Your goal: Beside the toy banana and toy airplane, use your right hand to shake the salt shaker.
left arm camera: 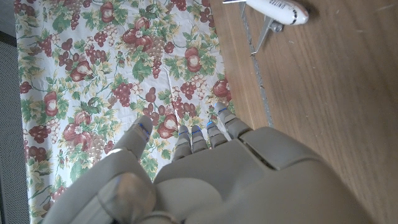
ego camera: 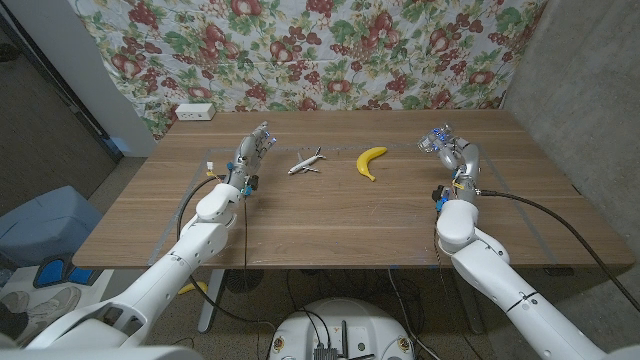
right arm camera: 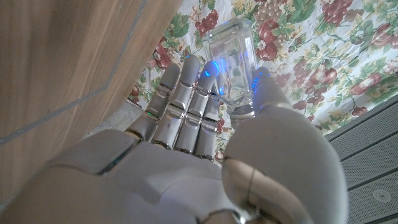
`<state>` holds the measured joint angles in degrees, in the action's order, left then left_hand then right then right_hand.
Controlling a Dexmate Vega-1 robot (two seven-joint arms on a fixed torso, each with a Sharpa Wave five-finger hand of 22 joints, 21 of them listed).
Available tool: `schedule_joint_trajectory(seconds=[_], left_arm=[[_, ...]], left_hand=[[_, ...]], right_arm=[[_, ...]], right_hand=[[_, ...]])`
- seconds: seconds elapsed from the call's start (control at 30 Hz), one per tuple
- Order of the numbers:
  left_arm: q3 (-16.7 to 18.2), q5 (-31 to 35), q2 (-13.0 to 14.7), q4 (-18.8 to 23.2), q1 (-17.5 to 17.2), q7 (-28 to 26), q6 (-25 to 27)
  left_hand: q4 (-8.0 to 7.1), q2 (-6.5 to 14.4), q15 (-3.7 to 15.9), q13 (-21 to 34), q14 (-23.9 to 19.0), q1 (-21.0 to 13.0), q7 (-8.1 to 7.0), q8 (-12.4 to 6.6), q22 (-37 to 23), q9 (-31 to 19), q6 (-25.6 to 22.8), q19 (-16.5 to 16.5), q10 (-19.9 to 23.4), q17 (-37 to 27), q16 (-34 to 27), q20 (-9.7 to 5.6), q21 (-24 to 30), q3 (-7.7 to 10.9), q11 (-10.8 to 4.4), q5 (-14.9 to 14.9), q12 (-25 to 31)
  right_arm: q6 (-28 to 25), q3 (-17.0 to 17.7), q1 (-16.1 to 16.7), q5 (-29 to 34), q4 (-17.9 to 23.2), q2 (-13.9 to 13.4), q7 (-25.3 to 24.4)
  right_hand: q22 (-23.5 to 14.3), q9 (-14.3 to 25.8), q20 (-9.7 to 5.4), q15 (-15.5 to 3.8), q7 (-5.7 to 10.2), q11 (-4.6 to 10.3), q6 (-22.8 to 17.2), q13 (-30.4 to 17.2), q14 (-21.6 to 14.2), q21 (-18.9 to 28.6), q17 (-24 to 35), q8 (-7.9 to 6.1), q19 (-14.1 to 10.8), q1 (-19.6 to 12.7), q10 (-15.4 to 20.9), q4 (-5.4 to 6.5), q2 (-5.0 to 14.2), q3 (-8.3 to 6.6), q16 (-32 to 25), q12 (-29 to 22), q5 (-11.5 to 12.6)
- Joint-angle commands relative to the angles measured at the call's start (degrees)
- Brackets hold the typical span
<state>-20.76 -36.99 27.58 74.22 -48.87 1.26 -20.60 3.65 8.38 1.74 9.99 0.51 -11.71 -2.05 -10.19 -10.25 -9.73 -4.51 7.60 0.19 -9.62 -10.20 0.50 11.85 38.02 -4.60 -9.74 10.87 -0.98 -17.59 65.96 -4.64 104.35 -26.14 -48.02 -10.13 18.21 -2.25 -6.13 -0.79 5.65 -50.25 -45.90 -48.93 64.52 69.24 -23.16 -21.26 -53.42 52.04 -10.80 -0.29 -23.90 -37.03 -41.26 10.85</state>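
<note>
Floral cloth (ego camera: 330, 45) printed with red fruit and green leaves is seen hung behind the brown wooden table (ego camera: 340, 220), and the same cloth is seen past both hands in the wrist views. A white power strip (ego camera: 194, 112) is seen at the table's far left corner.

The right hand (ego camera: 448, 148) is raised near the table's far right side, and the clear glass salt shaker (right arm camera: 233, 53) is gripped between its thumb and its fingers (right arm camera: 186, 93); in the right wrist view the shaker is seen against the cloth, tilted, with blue light on the fingertips. In the head view the shaker (ego camera: 436, 137) is held above the table, well apart from the two toys.

The left hand (ego camera: 254, 150) is held up at the far left of the table, its fingers (left arm camera: 193, 140) straight and close together, with nothing in it.

The yellow toy banana (ego camera: 371, 161) is laid on the table between the hands, nearer the right one. Just beside it, toward the left hand, the small white toy airplane (ego camera: 307, 162) is set; its tail and wing are also seen in the left wrist view (left arm camera: 277, 11).
</note>
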Motion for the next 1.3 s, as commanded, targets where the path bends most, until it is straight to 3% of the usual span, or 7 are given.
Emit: schedule_joint_trajectory(seconds=[0.03, 0.27, 0.6, 1.0, 1.3], left_arm=[[-0.1, 0.2, -0.2, -0.3, 0.3, -0.2, -0.1], [-0.2, 0.2, -0.4, -0.6, 0.6, 0.0, -0.2], [-0.4, 0.3, -0.4, -0.9, 1.0, 0.3, 0.1], [-0.4, 0.3, -0.3, -0.6, 1.0, 0.1, 0.4], [-0.5, 0.4, -0.3, -0.8, 1.1, 0.1, 0.6]], left_hand=[[-0.23, 2.3, 1.74, 0.2, -0.3, -0.7, 0.06, -0.13, -0.2, -0.2, -0.7, 0.5, 0.2, -0.2, -0.1, 0.06, 0.0, 0.07, 0.17, -0.3, 0.1], [-0.23, 2.3, 1.71, 0.2, -0.3, -0.7, 0.04, -0.13, -0.2, -0.2, -0.7, 0.5, 0.1, -0.2, -0.2, 0.05, 0.0, 0.07, 0.18, -0.3, 0.1], [-0.23, 2.2, 1.61, 0.2, -0.3, -0.7, 0.07, -0.15, -0.2, -0.2, -0.7, 0.5, 0.2, -0.2, -0.2, 0.07, 0.0, 0.05, 0.10, -0.3, 0.1], [-0.25, 2.2, 1.65, 0.2, -0.4, -0.6, 0.04, -0.15, -0.2, -0.2, -0.8, 0.5, 0.2, -0.2, -0.2, 0.02, 0.0, 0.04, 0.20, -0.3, 0.2], [-0.27, 2.2, 1.58, 0.2, -0.3, -0.6, 0.04, -0.15, -0.2, -0.2, -0.8, 0.5, 0.2, -0.2, -0.2, 0.06, 0.0, 0.06, 0.14, -0.3, 0.1]], right_arm=[[2.6, 0.6, -0.1, 0.2, -1.6, 1.6, -0.2], [1.9, 0.6, 0.0, -0.2, -0.8, -1.0, 3.7], [-6.8, 0.0, -0.9, -2.0, 3.6, -9.0, 14.0], [-14.3, -1.4, -3.7, -5.2, 6.0, -14.9, 23.0], [-17.0, -2.1, -4.5, -6.2, 6.7, -15.9, 23.0]], right_hand=[[-0.2, 3.7, -2.92, -6.14, 4.07, 2.54, -6.5, -0.2, -0.5, 0.4, 0.2, -0.16, -0.2, -7.3, 2.9, 1.90, 7.19, -1.90, -0.3, -0.1, 0.2], [-0.2, 3.9, -3.03, -6.14, 4.06, 2.64, -6.4, -0.4, -0.5, 0.4, 0.2, -0.14, -0.2, -7.3, 2.8, 1.89, 7.17, -1.90, -0.4, -0.1, 0.2], [-0.2, 3.9, -3.29, -6.12, 4.07, 2.55, -6.4, -0.4, -0.2, 0.4, 0.1, -0.05, 0.0, -7.2, 2.6, 1.96, 7.12, -1.85, -0.2, 0.0, 0.1], [-0.2, 3.9, -3.29, -6.16, 4.11, 2.66, -6.6, -0.2, -0.1, 0.6, 0.1, 0.02, 0.2, -7.2, 2.8, 1.97, 7.12, -1.87, -0.2, 0.2, 0.2], [-0.2, 3.9, -3.19, -6.17, 4.04, 2.57, -6.7, -0.4, -0.1, 0.7, 0.1, 0.05, 0.2, -7.3, 2.6, 1.91, 7.06, -1.90, -0.2, 0.1, 0.2]])
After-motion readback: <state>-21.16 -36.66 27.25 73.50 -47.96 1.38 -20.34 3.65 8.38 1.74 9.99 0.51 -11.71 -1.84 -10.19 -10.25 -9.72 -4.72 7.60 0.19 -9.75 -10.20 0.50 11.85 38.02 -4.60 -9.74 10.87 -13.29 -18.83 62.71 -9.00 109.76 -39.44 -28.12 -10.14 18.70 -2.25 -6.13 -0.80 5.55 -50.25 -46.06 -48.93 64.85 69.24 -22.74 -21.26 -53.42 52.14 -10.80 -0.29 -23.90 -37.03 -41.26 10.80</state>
